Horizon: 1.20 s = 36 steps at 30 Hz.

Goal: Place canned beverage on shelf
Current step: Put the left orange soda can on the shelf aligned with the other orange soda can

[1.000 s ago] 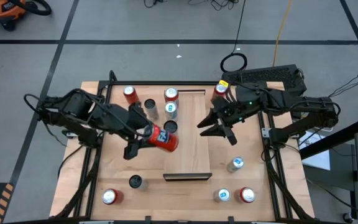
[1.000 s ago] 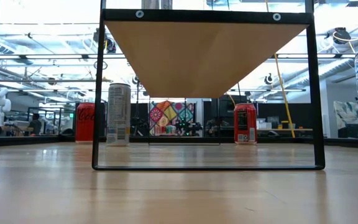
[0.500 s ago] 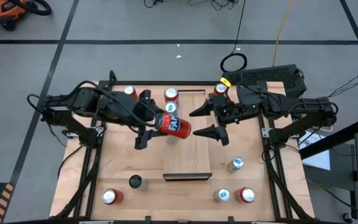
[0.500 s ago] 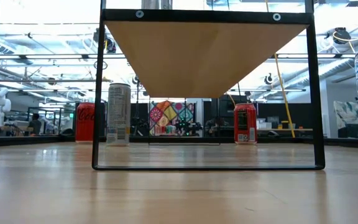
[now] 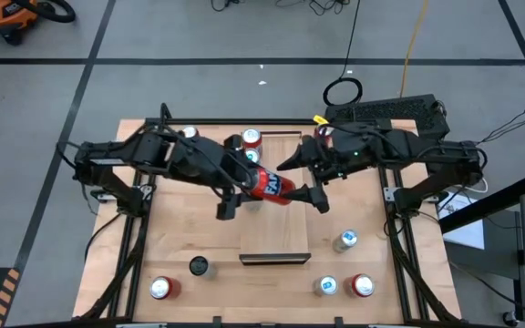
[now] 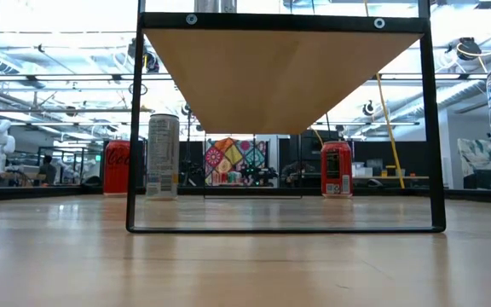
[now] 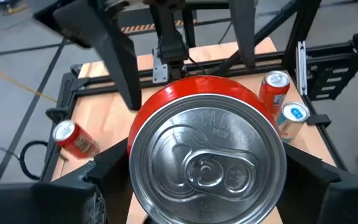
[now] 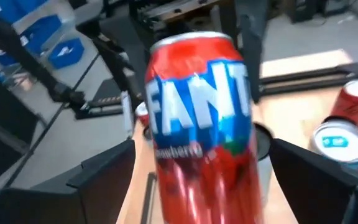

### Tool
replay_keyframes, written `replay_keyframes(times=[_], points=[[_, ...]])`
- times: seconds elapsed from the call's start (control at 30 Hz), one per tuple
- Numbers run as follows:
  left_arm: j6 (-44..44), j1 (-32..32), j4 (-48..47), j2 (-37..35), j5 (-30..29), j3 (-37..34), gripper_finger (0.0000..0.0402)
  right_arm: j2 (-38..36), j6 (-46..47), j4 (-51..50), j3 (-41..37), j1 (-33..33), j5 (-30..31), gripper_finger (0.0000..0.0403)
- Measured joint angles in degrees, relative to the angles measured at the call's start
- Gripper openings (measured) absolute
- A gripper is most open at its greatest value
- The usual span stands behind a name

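Handover above the shelf (image 5: 276, 219), high view. The left gripper (image 5: 244, 182) grips the red Fanta can (image 5: 270, 185) near its top end and, compared with a second ago, has carried it from the left part of the tabletop (image 5: 180, 237) across to the middle, where the can lies roughly horizontal in the air over the shelf's far half. The right gripper (image 5: 306, 178), narrower a second ago, now stands with its fingers spread wide, one on either side of the can's free end, not yet closed on it. Judged from this, a transfer from left to right is about to take place, and the can is not yet set down. The can is red with a blue-and-white logo, a strawberry motif and an unopened silver lid (image 7: 207, 165). Other cans (image 5: 251, 138) stand along the far edge
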Motion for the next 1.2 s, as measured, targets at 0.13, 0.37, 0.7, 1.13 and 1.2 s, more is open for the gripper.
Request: replay_keyframes(times=[0.13, 0.37, 0.7, 1.13, 1.2], points=[[0.8, 0.0, 0.6, 1.2, 0.1, 0.0, 0.0286, 1.7, 0.6, -2.7, 1.3, 0.0, -2.3, 0.0350], [6.4, -0.4, 3.6, 2.3, 1.3, -0.1, 0.0286, 3.6, 3.3, -4.0, 1.3, -1.0, -9.0, 0.0350], [6.4, -0.4, 4.5, 2.9, 2.2, 0.0, 0.0286, 3.6, 1.7, -6.1, 1.3, -1.2, -12.7, 0.0324], [6.0, -0.5, 4.5, 2.9, -0.3, 0.0, 0.0301, 3.6, -0.2, -6.2, 1.3, -1.2, -13.8, 0.0273], [6.1, -0.5, 4.6, 2.9, -0.9, 0.0, 0.0323, 3.6, -0.1, -6.2, 1.3, -1.2, -13.8, 0.0275]])
